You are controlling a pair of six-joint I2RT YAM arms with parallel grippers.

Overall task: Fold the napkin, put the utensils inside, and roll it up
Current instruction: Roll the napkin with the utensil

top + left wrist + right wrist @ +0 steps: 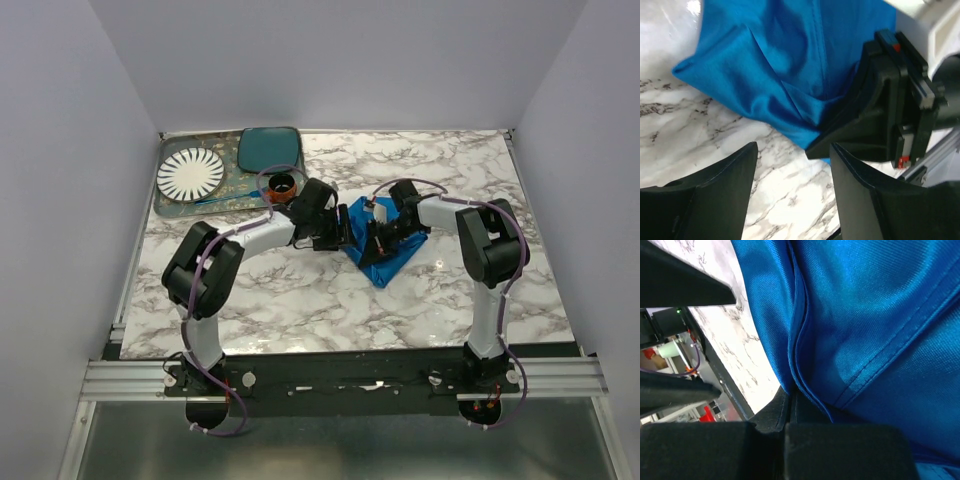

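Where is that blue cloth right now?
In the top view the napkin lies bunched near the middle of the marble table, right of the left gripper; the right gripper pinches its edge.

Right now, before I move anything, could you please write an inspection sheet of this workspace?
Surface: white marble table with grey veins.
Job's things: blue napkin bunched at the centre; fork lying on the tray, not yet in the napkin.
Clutter: tray at the far left holding a striped plate; teal plate and brown cup near it.
Grippers: left gripper open over bare table beside the napkin; right gripper shut on the napkin's edge.
Cables: purple cables loop along both arms.
Surroundings: plain pale walls.
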